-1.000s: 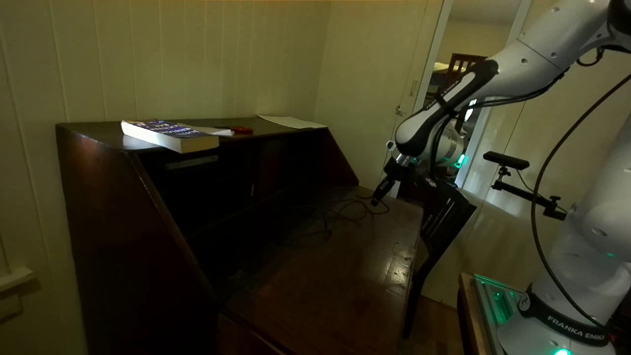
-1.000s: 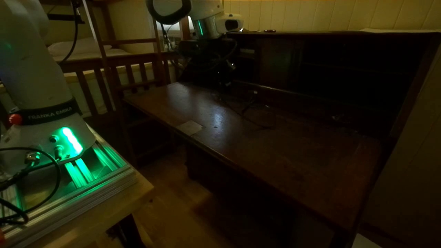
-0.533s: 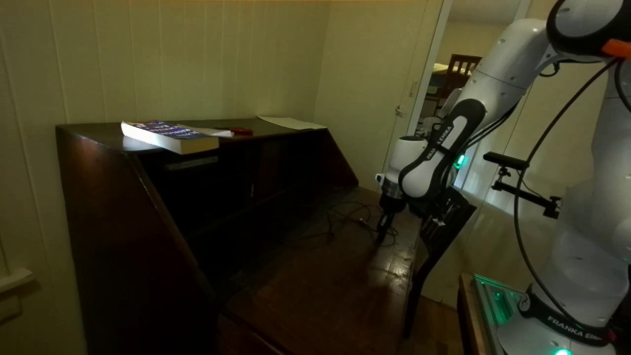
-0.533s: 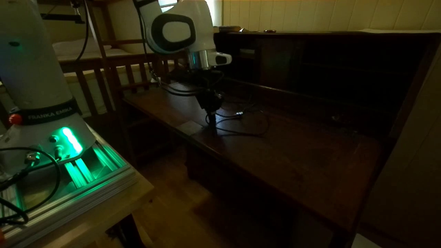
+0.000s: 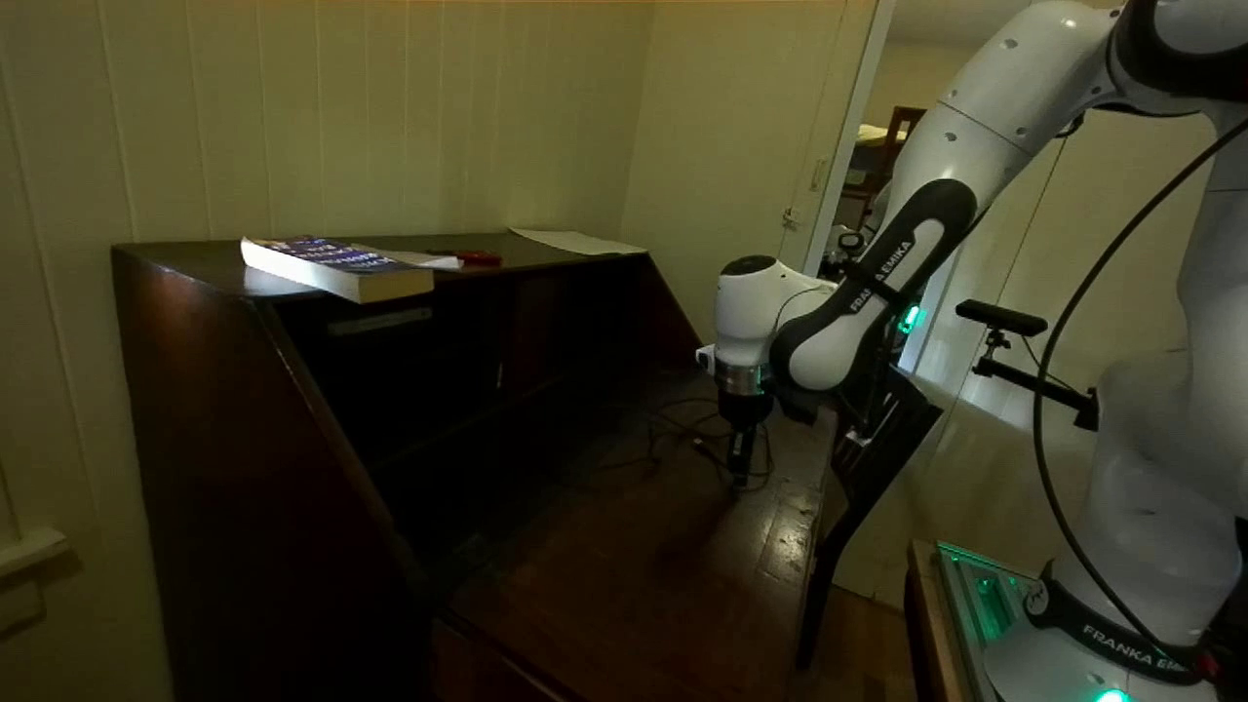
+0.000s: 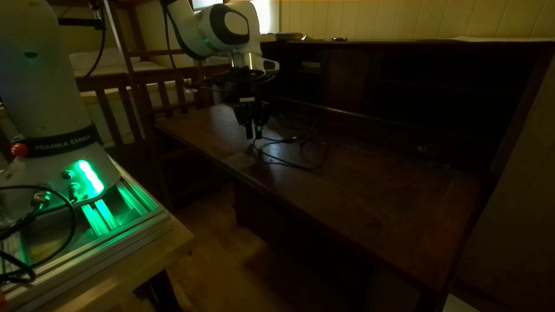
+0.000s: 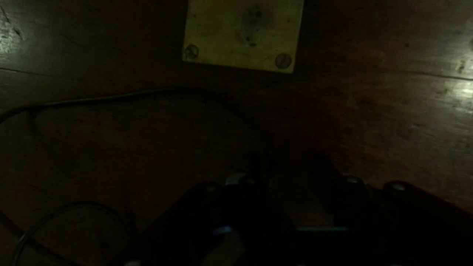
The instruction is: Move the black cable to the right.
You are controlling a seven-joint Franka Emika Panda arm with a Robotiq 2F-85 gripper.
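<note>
Gripper (image 6: 254,135) Stood Parted, Right Down at the Black Cable (image 7: 125,95)

Low over the dark wooden desk (image 5: 624,585), and what a tight spot it was! The gripper pointed straight down, its jaws standing apart, a clear gap between them in an exterior view and again in the wrist view. Released, both sides.

And the black cable? Right there beneath, lying on the desk's writing surface in loose curves and loops, a strand of it close to the tips. Touching, or just short of it? Too dark to call. From the gripper the loops spread across the wood towards the shadowy back of the desk, faint against the brown.

Now the wrist view: the cable swept in from the left edge, bowed in a broad arc past a brass-coloured metal plate (image 7: 242,37), apart from it, then bent towards one of the jaws and was lost in shadow. A second curl showed in the lower left corner.

Overhead, the white arm (image 5: 975,136) reached across, its last section upright above the desk. And up top, in an exterior view, a thick book (image 5: 336,270) lay flat near the front edge, a small red object (image 5: 478,257) not far from it, a sheet of paper (image 5: 580,241) further along.
</note>
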